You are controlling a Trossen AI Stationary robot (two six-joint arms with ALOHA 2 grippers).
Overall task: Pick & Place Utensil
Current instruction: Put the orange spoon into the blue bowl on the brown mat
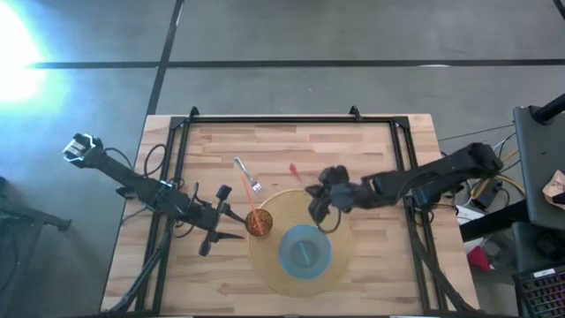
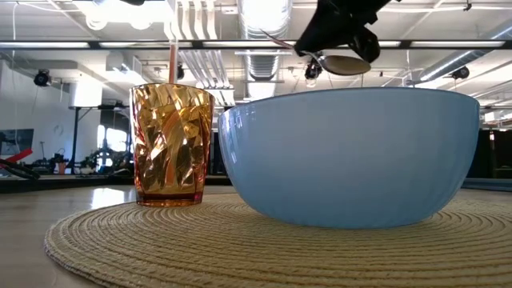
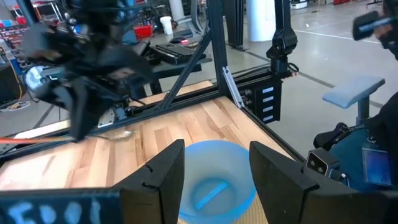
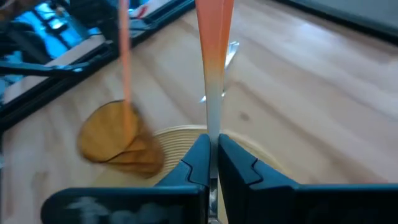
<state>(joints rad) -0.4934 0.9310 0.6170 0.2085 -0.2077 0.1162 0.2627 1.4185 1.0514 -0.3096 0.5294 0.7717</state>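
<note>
My right gripper (image 1: 316, 210) hangs over the far edge of the woven placemat (image 1: 274, 269), shut on a spoon (image 4: 214, 56) that has an orange handle and a silver neck. A blue bowl (image 1: 305, 252) stands on the placemat. Beside it stands an amber cup (image 1: 258, 223), with an orange-handled utensil (image 2: 172, 60) sticking up out of it. A fork (image 1: 248, 177) lies flat on the wood farther back. My left gripper (image 3: 216, 158) waits open left of the cup, pointing at the bowl (image 3: 211, 180). My right gripper pinches the spoon's silver neck (image 4: 213, 121) between its two fingers. The orange handle (image 1: 296, 171) runs straight on from the fingertips, along the fingers, toward the table's far side. The spoon's bowl (image 2: 346, 64) shows just under the gripper. The spoon is lifted clear of the table.
A black frame (image 1: 291, 118) runs round the tabletop. Bare wood (image 1: 371, 159) lies at the far right. Beyond the table's right edge stand a chair (image 3: 354, 96) and equipment.
</note>
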